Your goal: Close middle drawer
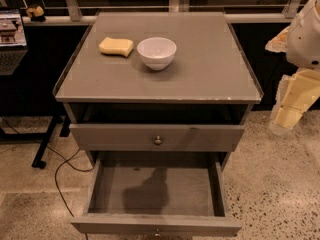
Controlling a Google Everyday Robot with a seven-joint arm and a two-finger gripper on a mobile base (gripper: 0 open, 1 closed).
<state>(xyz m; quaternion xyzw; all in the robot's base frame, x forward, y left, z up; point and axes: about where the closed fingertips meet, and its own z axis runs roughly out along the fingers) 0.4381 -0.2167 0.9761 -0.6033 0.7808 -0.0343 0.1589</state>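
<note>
Knob (157, 232) of the middle drawer (150, 189) faces near, front running left-right, shut below the grey table (210, 74). Pincer (289, 115) hangs right over speckled floor (280, 184); it is open.

The cabinet (200, 69) is plain grey, and the pulled-out middle drawer (125, 225) is the same grey inside and out. On top lie a pale yellow sponge (116, 46) and a white bowl (156, 52). The cream-yellow gripper (288, 117) hangs at the right edge, beside the cabinet, below a white arm (305, 34). The floor (270, 184) is beige with dark speckles.
</note>
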